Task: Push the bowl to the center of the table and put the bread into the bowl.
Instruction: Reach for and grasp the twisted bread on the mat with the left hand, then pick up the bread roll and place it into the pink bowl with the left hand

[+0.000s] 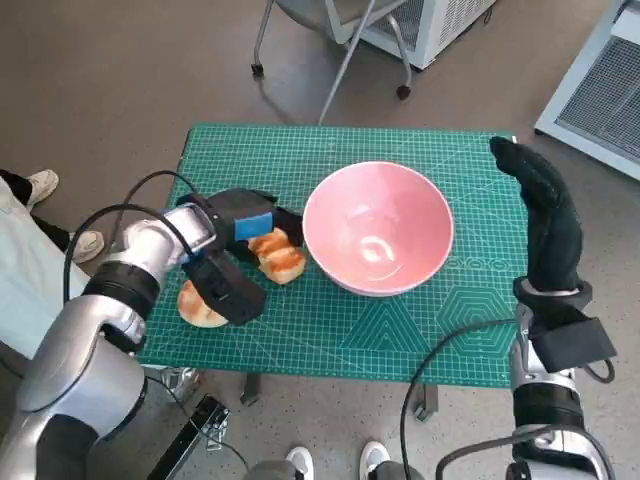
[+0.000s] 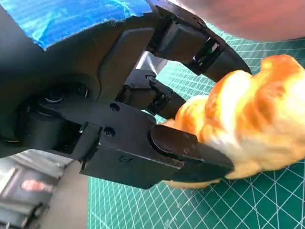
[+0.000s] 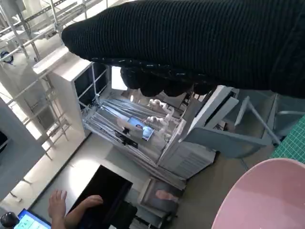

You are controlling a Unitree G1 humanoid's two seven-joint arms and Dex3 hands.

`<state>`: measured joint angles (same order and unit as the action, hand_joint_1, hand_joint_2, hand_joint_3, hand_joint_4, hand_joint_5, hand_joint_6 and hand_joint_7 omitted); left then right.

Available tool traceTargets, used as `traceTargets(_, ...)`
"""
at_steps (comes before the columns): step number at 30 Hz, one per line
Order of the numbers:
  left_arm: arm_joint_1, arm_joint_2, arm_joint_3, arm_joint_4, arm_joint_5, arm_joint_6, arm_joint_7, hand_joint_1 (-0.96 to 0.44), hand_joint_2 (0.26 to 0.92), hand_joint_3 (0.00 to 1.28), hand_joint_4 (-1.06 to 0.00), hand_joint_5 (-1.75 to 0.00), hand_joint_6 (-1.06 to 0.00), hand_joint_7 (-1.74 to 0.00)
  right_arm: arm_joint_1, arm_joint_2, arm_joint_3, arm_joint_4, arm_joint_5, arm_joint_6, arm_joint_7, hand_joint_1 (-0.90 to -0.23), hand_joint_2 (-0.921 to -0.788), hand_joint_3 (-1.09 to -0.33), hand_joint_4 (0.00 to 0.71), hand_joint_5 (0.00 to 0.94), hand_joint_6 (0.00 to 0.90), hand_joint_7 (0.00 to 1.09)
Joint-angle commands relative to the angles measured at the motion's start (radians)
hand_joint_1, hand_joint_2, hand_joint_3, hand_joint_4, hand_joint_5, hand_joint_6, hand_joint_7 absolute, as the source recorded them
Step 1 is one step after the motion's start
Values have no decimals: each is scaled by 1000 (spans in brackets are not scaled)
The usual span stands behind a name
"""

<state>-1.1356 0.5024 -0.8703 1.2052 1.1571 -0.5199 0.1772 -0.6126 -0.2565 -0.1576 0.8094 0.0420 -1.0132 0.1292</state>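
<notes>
So the pink bowl [image 1: 378, 228] sits roughly mid-worktop [image 1: 470, 340] on the green cutting mat, and there's nothing inside it, just a glossy highlight; the bread [image 1: 277, 255] is just left of the bowl, near its rim, down on the mat; left robot hand [image 1: 235, 245] has its black fingers [image 2: 190, 148] wrapped around the bread, and the wrist view shows them pressed against the golden crust; a second, rounder bun [image 1: 200, 305] lies near the front left edge, partly under that arm; right robot hand [image 1: 545, 215] hangs over the right edge holding nothing, fingers stretched out; can't make out any readable writing on the mat.
</notes>
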Motion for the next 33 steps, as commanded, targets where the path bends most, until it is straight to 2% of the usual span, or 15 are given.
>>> traceTargets(1,-25,45,33,8,-49,-27,-54,-1,920,130,-574,-1176,-606,-1290,25,3,-3,2,-11,21,-17,-566,-921,-734,332,2,99,744)
traceTargets(6,-57,87,92,-9,-117,-37,-106,-1,921,130,-576,-1170,-603,-1297,22,6,0,8,-8,25,-16,-581,-921,-732,334,3,99,745)
traceTargets(14,-100,162,195,-61,-211,-34,-175,1,920,120,-587,-1303,-614,-1149,15,9,3,12,6,29,0,-585,-921,-731,334,3,98,748)
traceTargets(20,-120,208,281,-125,-279,-8,-236,1,921,128,-572,-1298,-609,-1174,9,9,5,20,13,27,8,-576,-921,-733,334,2,97,749)
traceTargets(26,-128,253,347,-215,-314,0,-247,1,921,129,-557,-1252,-621,-1220,6,8,6,21,14,26,15,-571,-921,-735,334,2,97,751)
traceTargets(33,-124,254,425,-323,-389,-21,-281,1,921,128,-542,-1214,-641,-1249,0,1,5,28,16,26,24,-571,-921,-736,333,2,95,752)
